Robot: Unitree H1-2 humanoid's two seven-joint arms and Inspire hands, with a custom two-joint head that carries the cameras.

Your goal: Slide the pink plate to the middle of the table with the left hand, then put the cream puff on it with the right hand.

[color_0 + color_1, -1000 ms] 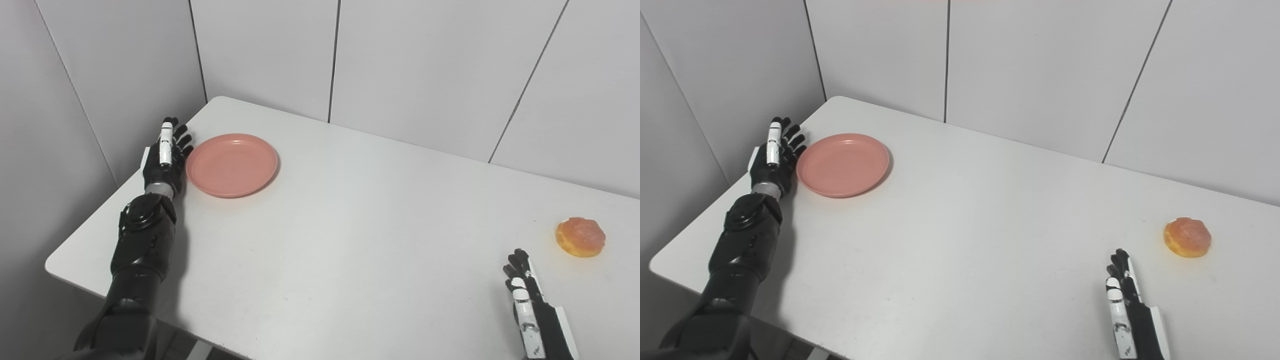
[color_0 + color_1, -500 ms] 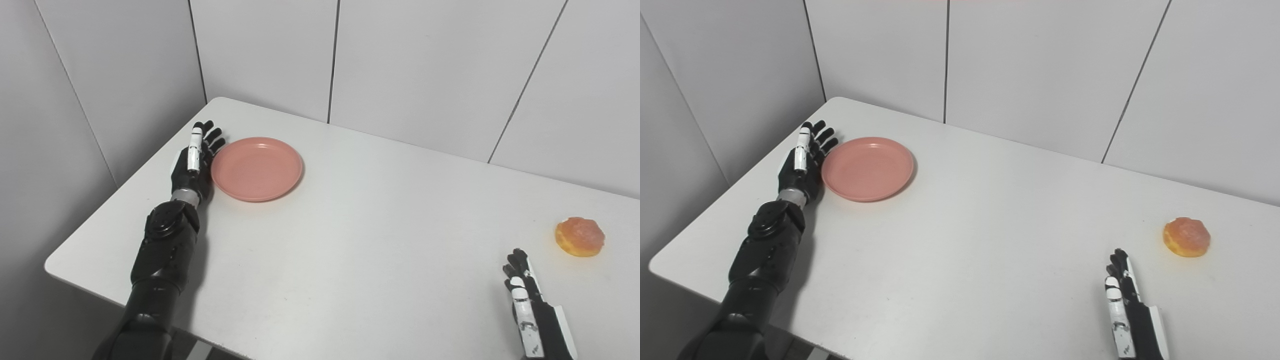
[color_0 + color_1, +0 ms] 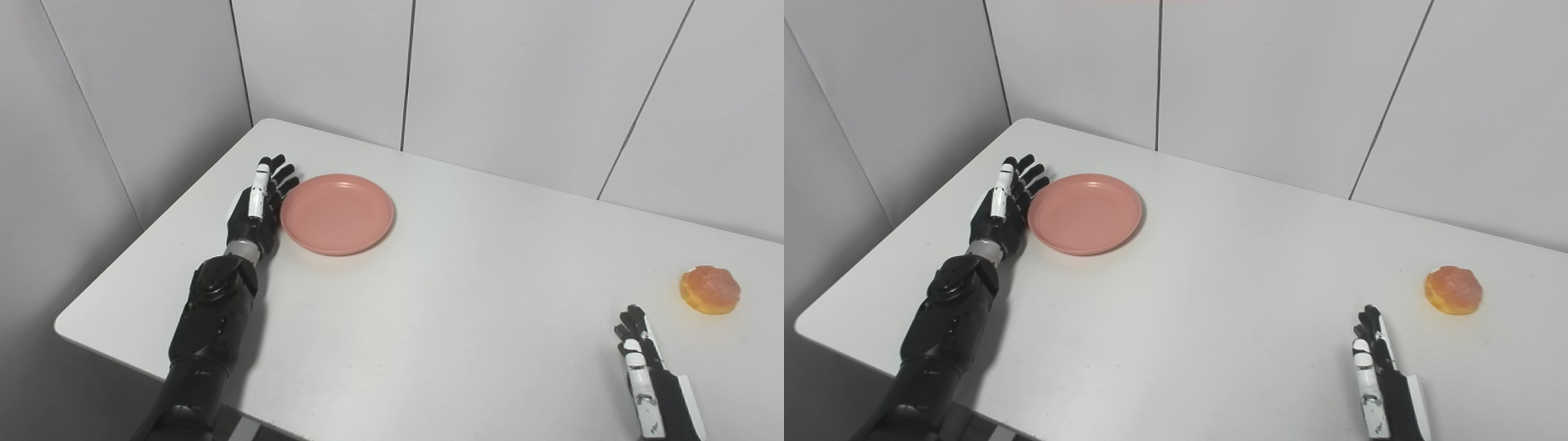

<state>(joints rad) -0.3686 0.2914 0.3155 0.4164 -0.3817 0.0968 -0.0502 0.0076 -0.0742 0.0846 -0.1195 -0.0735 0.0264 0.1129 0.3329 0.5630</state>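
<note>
The left robot hand (image 3: 257,205), fingers spread open, presses against the round pink plastic plate (image 3: 337,214) on the white counter (image 3: 441,294); the right robot hand (image 3: 650,380) rests open near the golden cream puff (image 3: 710,290).

No readable text, label, brand, number or sign shows on anything.

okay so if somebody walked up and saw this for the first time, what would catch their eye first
Probably the round pink plastic plate on the white table's far left, with the black left hand open and flat against its left rim. Next, the orange glazed cream puff alone at the right edge, beyond the open right hand.
</note>
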